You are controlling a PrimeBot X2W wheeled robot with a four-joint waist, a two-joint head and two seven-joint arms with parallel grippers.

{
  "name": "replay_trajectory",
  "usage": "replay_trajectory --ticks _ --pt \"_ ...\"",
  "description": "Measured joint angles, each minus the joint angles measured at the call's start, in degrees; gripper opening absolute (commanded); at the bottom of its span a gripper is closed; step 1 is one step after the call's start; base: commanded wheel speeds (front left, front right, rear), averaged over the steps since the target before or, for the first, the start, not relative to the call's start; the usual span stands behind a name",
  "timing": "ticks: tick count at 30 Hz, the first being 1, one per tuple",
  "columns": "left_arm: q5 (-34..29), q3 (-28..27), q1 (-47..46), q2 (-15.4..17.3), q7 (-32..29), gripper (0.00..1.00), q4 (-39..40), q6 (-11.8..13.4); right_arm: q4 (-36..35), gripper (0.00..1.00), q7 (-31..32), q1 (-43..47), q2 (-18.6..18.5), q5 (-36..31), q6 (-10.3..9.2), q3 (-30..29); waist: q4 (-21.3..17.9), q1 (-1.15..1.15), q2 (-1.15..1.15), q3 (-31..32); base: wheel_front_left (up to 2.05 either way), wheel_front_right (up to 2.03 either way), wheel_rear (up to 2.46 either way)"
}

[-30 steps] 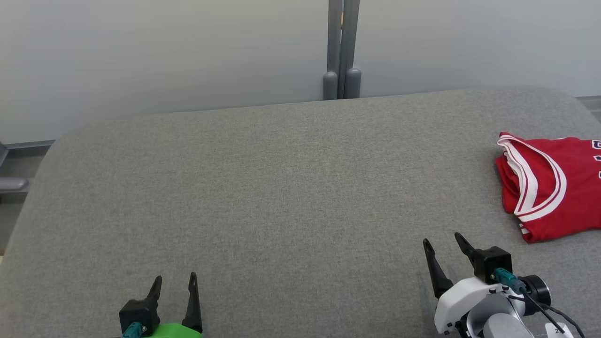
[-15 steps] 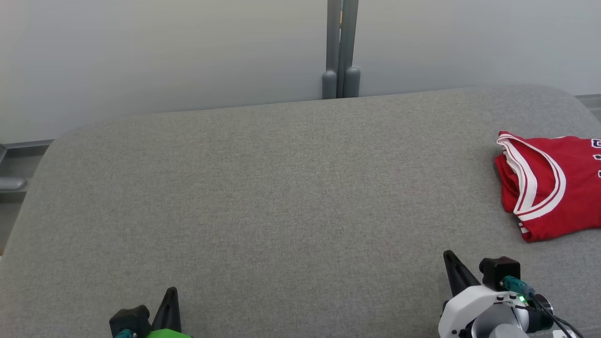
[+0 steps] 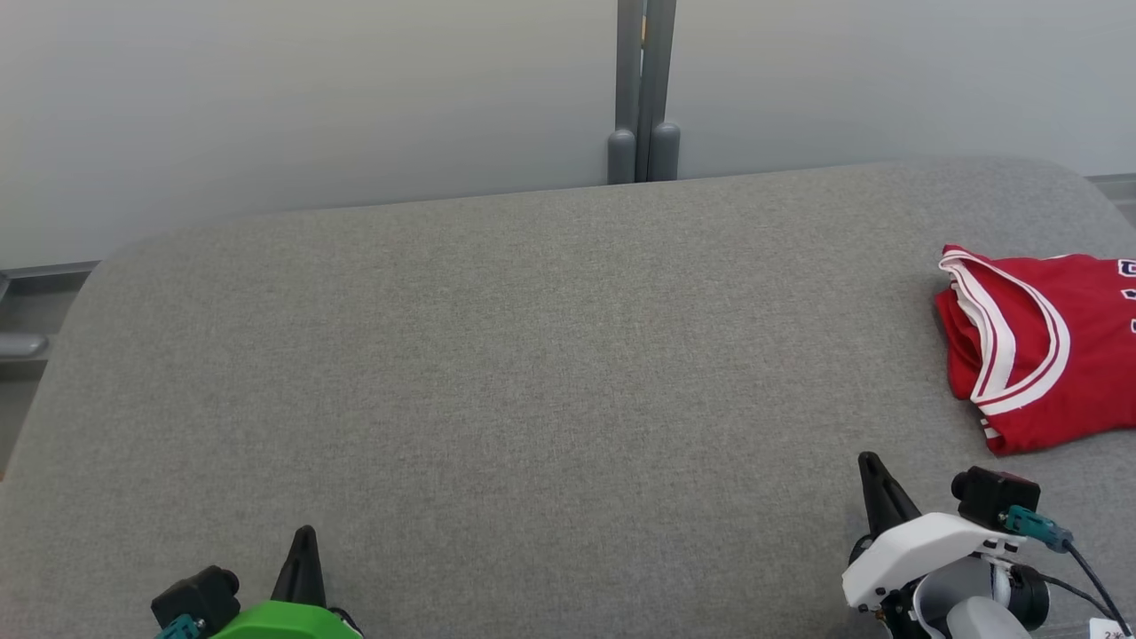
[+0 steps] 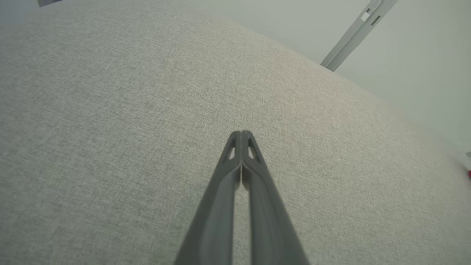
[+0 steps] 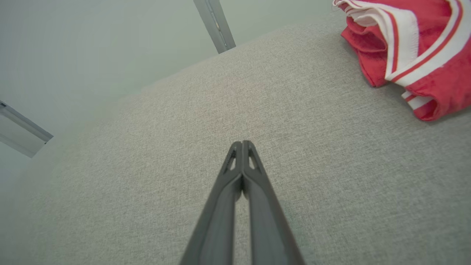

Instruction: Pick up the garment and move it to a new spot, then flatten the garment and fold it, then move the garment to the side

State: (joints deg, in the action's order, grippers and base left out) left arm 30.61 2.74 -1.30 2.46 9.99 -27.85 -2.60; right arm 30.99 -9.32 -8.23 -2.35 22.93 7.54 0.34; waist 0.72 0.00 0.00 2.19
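The garment point(image 3: 1047, 351), a red jersey with white-striped trim, lies folded at the right edge of the grey padded table point(image 3: 532, 373); its folded end also shows at the top right of the right wrist view as the garment point(image 5: 408, 44). My right gripper point(image 3: 868, 469) point(image 5: 241, 144) is shut on nothing, low at the front right, a short way in front of and left of the jersey. At the front left my left gripper point(image 3: 304, 536) point(image 4: 241, 133) is shut too, empty, over bare fabric.
A pale wall runs behind the table, with a grey vertical post point(image 3: 645, 89) at its middle. The table's rounded back corners and left edge are in the head view, with a grey rail point(image 3: 27, 342) beyond the left edge.
Both grippers went from open to shut. The left gripper slid left and lower in the head view; the right gripper turned and shifted slightly right. The garment stayed put.
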Motion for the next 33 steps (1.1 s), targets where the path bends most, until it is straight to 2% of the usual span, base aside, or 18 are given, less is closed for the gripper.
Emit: replay_trajectory --ticks 14,33 --pt "12.2 -1.6 -1.2 0.0 -2.9 0.00 2.3 -1.0 -3.0 0.00 3.2 0.0 0.0 13.4 -0.01 -1.5 -0.1 0.00 0.00 -0.3 0.00 0.00 0.00" --pt "25.8 -3.4 -2.8 0.0 -6.4 0.00 5.0 -2.0 -6.2 0.00 7.0 0.0 -0.1 28.9 -0.02 -3.3 -0.2 0.00 0.00 -0.7 0.00 0.00 0.00"
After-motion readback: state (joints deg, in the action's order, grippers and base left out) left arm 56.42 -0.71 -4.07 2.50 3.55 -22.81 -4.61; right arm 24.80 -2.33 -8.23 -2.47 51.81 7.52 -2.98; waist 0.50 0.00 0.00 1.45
